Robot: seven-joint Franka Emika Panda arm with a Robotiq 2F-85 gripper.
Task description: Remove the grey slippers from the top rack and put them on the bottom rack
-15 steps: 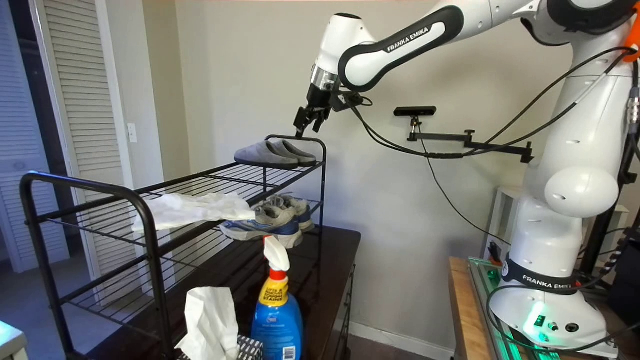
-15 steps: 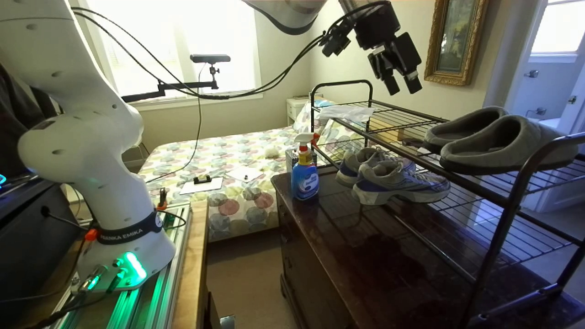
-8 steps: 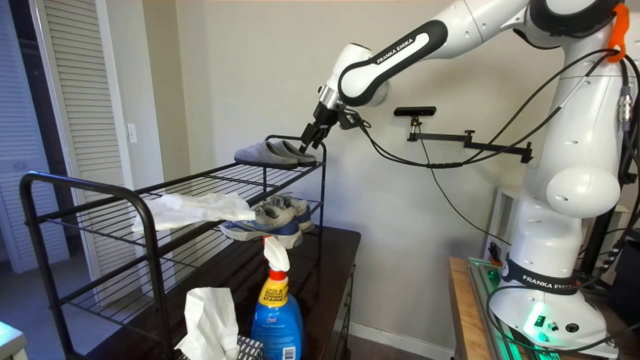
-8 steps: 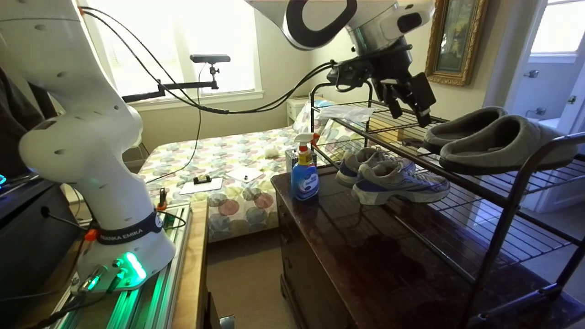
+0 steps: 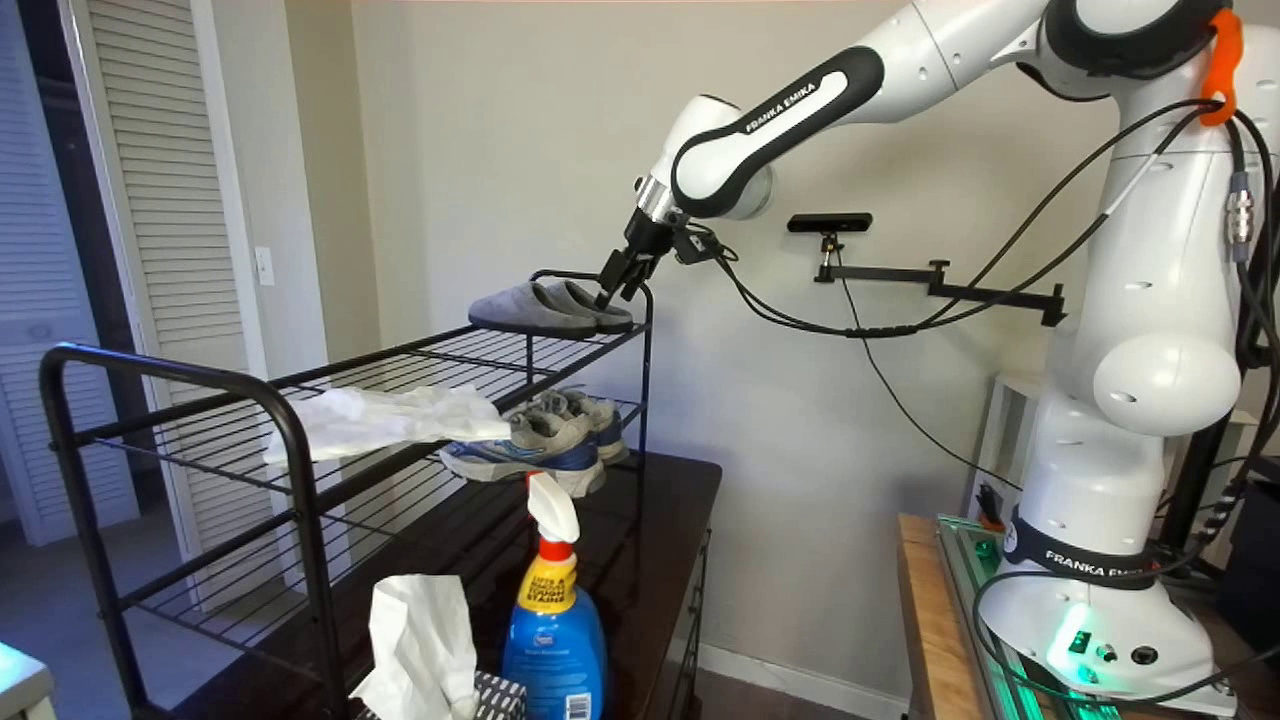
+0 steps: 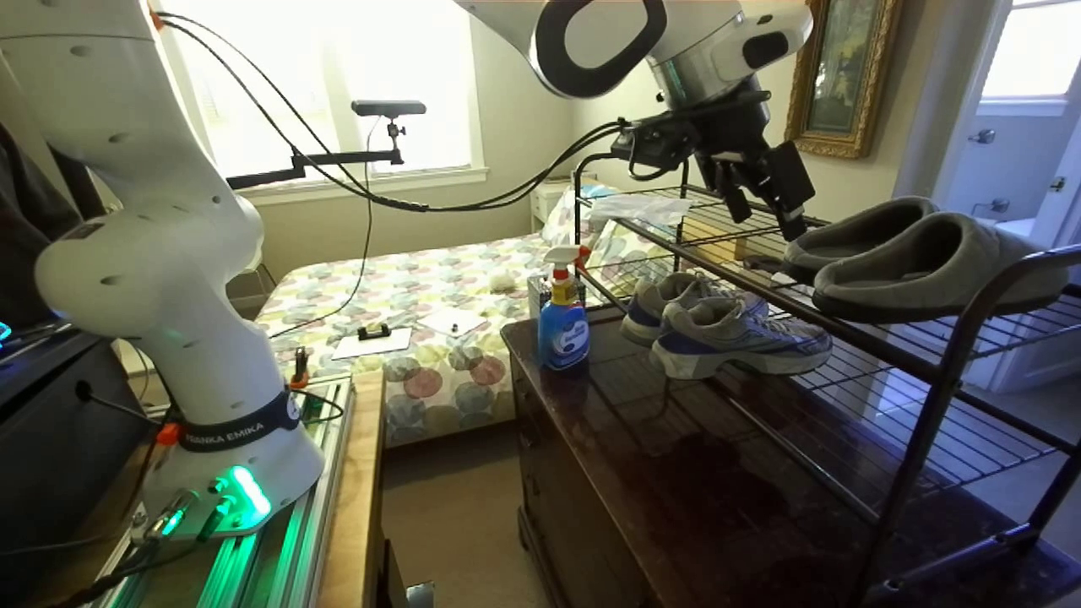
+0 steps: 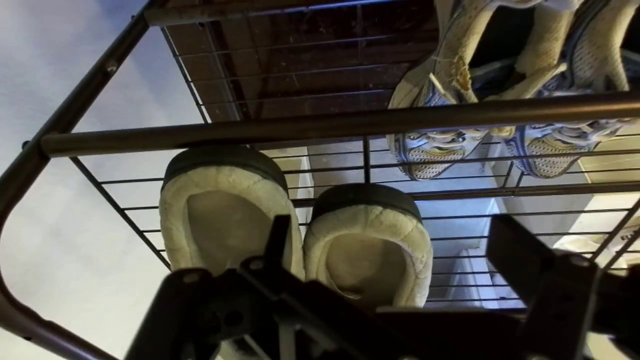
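The gripper (image 6: 768,222) is hovering over the top rack (image 7: 300,130), its fingers standing well apart and holding nothing. The pair of grey backless slippers (image 5: 550,310) is resting side by side on that rack, near one of its ends, so the task is seemingly sitting at the approach before the first grasp. In the wrist view, one finger is overlapping the inner edge of the left-hand slipper (image 7: 225,215) and the opposite one is lying beyond the right-hand slipper (image 7: 367,250), which is suggesting that the right-hand one is the first target. Whether a fingertip is touching it, the views are not settling.

The next move is probably calling for a careful descent with the fingers astride that slipper, then a firm squeeze and an upward lift. The bottom rack (image 6: 870,422) is already carrying grey-and-blue running shoes (image 6: 726,333), so the later placing of each slipper is likely going to need a spot beside them.
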